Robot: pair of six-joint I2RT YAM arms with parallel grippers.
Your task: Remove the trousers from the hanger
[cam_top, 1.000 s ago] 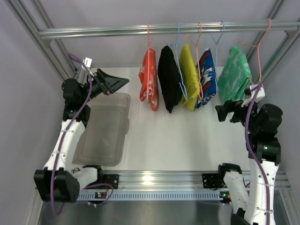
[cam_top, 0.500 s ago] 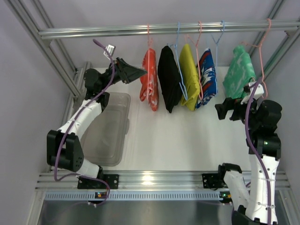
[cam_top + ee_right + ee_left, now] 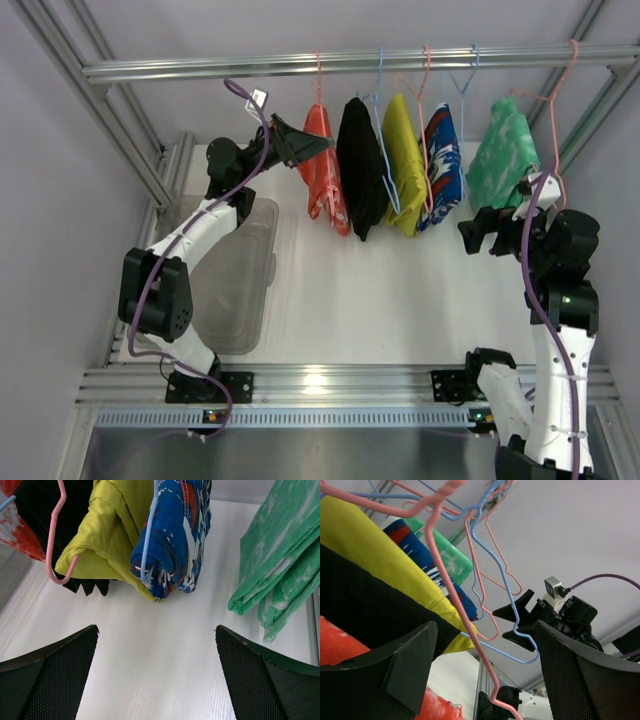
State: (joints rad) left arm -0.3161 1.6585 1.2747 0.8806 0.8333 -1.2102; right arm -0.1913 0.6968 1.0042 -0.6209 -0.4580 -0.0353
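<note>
While both arms reach up toward the row of hung clothes, we record the following.

1. Rail [image 3: 350, 62]: a metal bar across the top of the overhead view, carrying five hung garments.
2. Hanger [image 3: 318, 85]: pale pink wire, hooked on the rail left of centre, the leftmost in the row.
3. Trousers [image 3: 326, 185]: red-orange with white blotches, draped over that hanger. They hang in the upper centre-left of the overhead view, right up against the black garment [image 3: 360, 170] on their right.
4. Left gripper [image 3: 312, 147]: across the upper part of the trousers in the overhead view. We cannot tell whether it touches the cloth. In its wrist view the fingers [image 3: 395, 670] stand wide apart. A pink wire runs down between them, clear of both, and nothing is gripped. Red-orange cloth shows at the lower left of that view.
5. Right gripper [image 3: 472, 232]: at the middle right of the overhead view, just below the green-and-white garment [image 3: 503, 160]. Its jaws are fully spread and empty, with bare table [image 3: 160, 670] below the gap.
6. Yellow garment [image 3: 405, 170] and blue patterned garment [image 3: 443, 165]: these hang between the black one and the green one.
7. Clear plastic bin [image 3: 230, 290]: on the table at the left of the overhead view, beneath the left arm.
</note>
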